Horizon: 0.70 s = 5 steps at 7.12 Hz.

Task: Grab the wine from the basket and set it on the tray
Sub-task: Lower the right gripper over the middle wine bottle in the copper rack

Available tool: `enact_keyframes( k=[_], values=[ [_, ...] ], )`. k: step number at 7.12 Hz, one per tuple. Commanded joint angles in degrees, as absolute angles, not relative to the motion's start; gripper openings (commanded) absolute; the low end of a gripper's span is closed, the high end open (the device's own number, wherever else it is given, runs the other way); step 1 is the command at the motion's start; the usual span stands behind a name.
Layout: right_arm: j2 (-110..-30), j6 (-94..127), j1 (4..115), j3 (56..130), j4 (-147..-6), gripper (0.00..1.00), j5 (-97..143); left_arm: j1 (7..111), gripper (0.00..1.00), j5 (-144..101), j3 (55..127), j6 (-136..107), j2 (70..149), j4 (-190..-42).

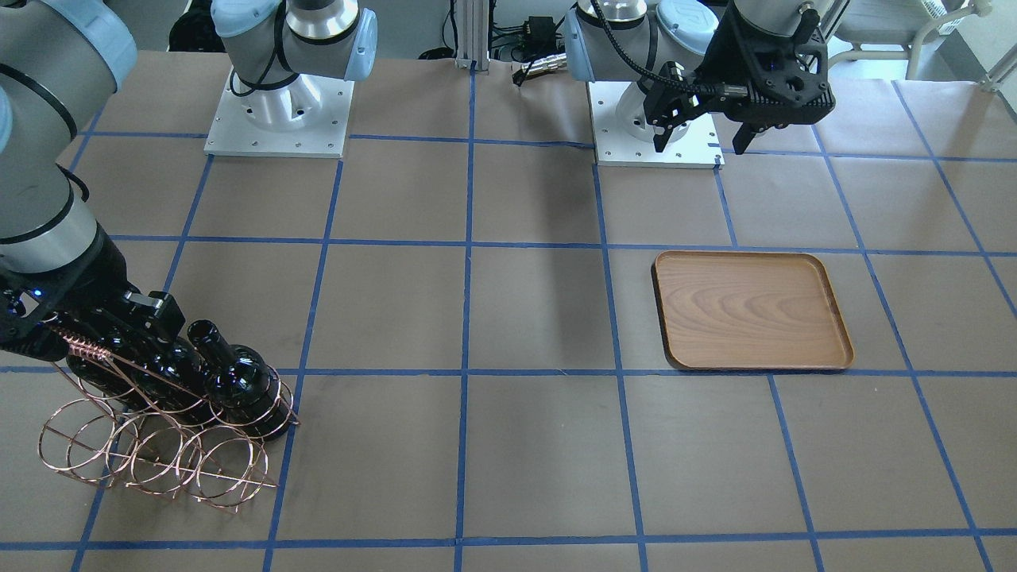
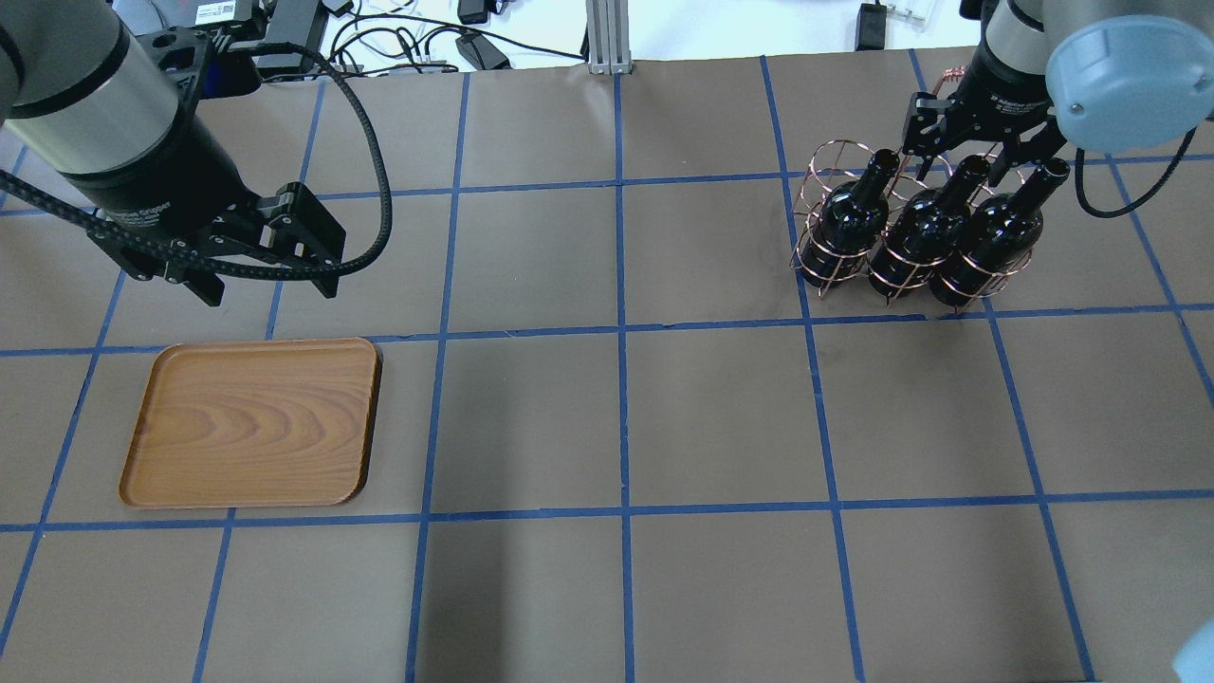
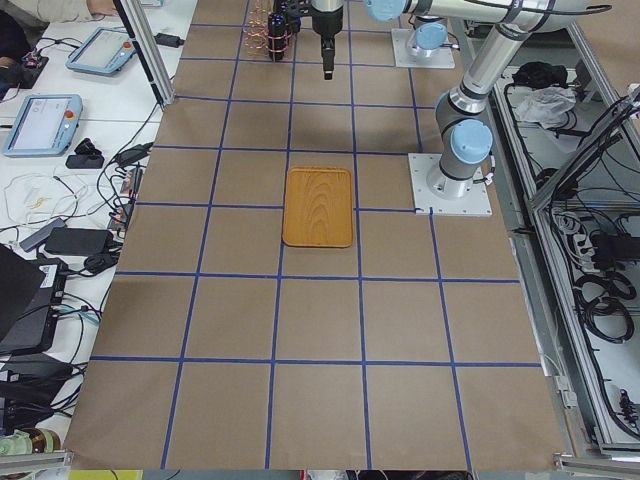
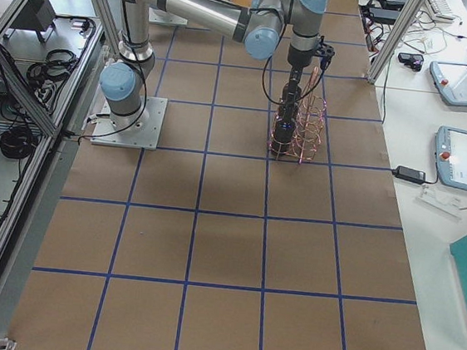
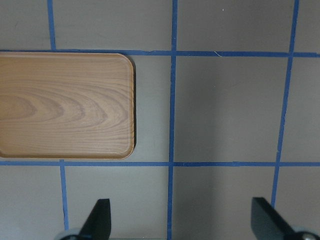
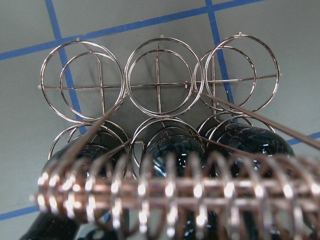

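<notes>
Table (image 2: 616,427): empty tray (image 2: 251,422), 8 o'clock; left gripper (image 2: 268,289) spread, waiting; right gripper (image 2: 982,144) spread over basket (image 2: 818,175) bottles (image 2: 925,237), 2 o'clock, for pickup.

No text, number or brand can be read in any view. The white lettering on the left arm's black cylindrical wrist collar (image 2: 142,207) and on the right arm's black cylindrical wrist collar (image 2: 1010,102) is too small to read. The print on the white rectangular sticker (image 2: 216,11) is blurred.
</notes>
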<state>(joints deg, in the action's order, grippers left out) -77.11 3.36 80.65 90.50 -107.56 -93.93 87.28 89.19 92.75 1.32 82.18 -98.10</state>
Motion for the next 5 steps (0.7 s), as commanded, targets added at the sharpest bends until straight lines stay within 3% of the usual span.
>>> enact_keyframes(
  k=[1, 2, 3, 4, 5],
  values=[
    [-76.0, 3.4, 80.6, 90.4, -107.9, 0.62, -94.0, 87.3, 1.0, 89.3, 92.8, 1.4, 82.0, -98.2],
    [-75.9, 3.4, 80.6, 90.4, -107.3, 0.38, -93.9, 87.3, 1.0, 89.3, 92.9, 1.4, 82.0, -98.2],
    [-76.1, 3.0, 80.6, 90.4, -107.0, 0.26, -94.0, 87.3, 1.0, 89.4, 93.0, 1.4, 81.9, -98.3],
    [-76.0, 2.6, 80.6, 90.4, -105.4, 0.24, -95.1, 87.3, 1.0, 89.4, 93.1, 1.4, 81.9, -98.2],
    [-76.0, 2.6, 80.7, 90.4, -103.0, 0.14, -95.3, 87.3, 1.0, 89.5, 93.3, 1.4, 81.8, -98.4]
  ],
)
